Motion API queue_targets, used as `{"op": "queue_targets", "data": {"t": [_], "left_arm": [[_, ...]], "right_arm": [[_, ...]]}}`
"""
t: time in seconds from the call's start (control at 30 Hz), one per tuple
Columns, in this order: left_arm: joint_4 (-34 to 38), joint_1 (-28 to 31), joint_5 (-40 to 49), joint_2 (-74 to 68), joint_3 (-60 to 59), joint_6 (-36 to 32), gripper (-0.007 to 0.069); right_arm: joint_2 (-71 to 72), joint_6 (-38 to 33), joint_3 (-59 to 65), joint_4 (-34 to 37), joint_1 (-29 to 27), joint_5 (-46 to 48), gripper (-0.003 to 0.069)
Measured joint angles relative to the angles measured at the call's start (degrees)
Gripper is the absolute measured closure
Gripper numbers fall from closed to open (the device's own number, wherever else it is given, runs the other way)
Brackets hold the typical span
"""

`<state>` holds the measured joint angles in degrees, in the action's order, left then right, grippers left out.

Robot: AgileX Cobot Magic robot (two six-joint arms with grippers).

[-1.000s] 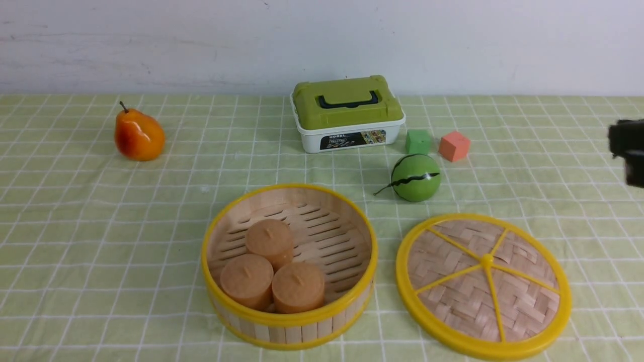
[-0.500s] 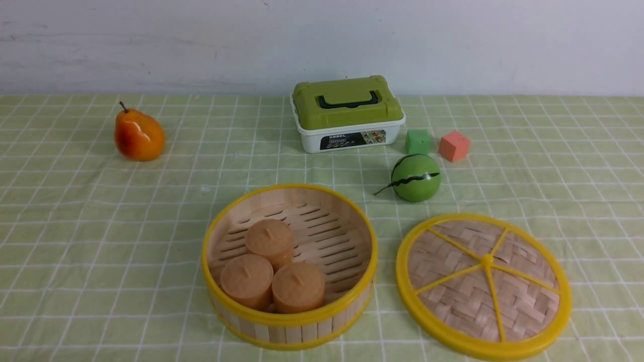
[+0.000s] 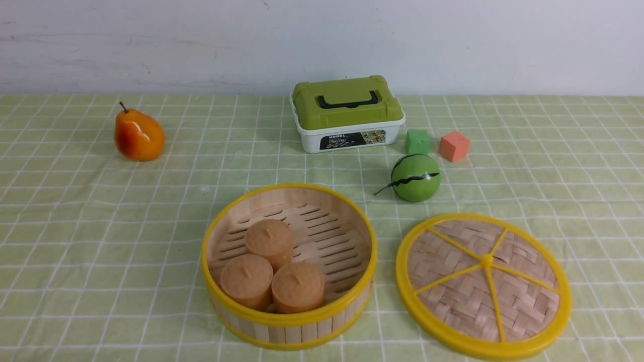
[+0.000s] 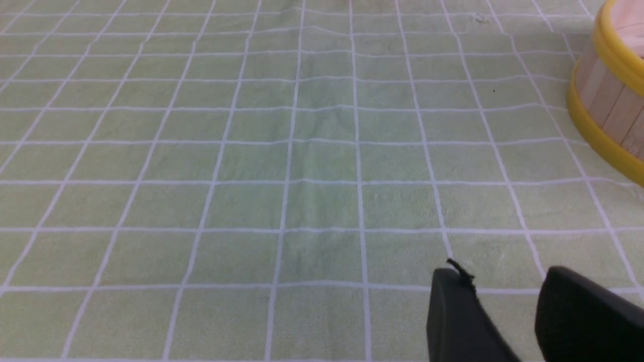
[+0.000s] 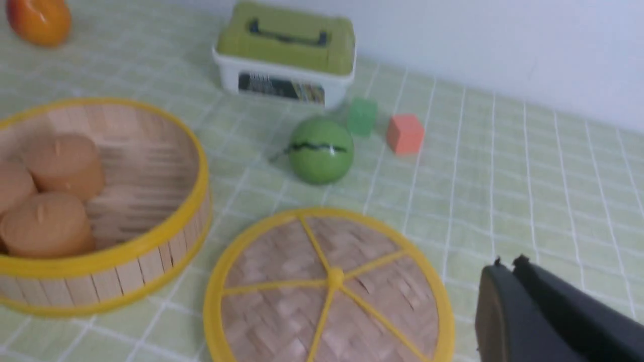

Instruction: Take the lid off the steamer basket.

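Two things are telling us that the task is as good as finished: the lid is lying flat on the counter, just beside the steamer basket on its right side and not touching it, and the basket is standing open, with three brown rolls sitting on its slotted floor. We are judging that nothing is remaining to lift. We are finding no arm in the front view. This view is giving us the whole layout, with the pear well apart on the left, and the white box, the green ball, the green cube and the pink cube farther back. It is saying nothing about the end effectors, so for those we are looking at the wrist views. The left wrist view is showing the left end effector released, its two black fingers standing apart with only the checked cloth between them. It is also showing a small piece of the basket's wall, but the lid is not appearing there at all. The right wrist view is showing the right end effector clenched, its fingers pressed together and grasping nothing. It is hanging near the lid but apart from it, with the open basket and the box also in sight, a little blurred.
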<state>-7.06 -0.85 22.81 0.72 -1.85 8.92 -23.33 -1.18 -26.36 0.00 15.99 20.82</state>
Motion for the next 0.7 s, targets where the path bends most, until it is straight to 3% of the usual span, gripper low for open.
{"op": "queue_targets", "data": {"t": [0.1,0.17,0.27,0.47,0.7], "left_arm": [[0.0,0.0,0.0,0.0,0.0,0.0,0.0386],[0.0,0.0,0.0,0.0,0.0,0.0,0.0386],[0.0,0.0,0.0,0.0,0.0,0.0,0.0386],[0.0,0.0,0.0,0.0,0.0,0.0,0.0386],[0.0,0.0,0.0,0.0,0.0,0.0,0.0386]], "right_arm": [[4.46,0.0,12.4,3.66,-0.74,-10.78,0.0664],[6.72,0.0,16.5,4.49,-1.97,-13.12,0.0664],[13.63,1.5,24.5,4.36,-8.38,-15.28,0.0662],[22.09,9.07,27.81,0.0,-17.34,-10.28,0.0655],[23.92,11.23,27.73,0.0,-18.09,-0.13,0.0646]]}}
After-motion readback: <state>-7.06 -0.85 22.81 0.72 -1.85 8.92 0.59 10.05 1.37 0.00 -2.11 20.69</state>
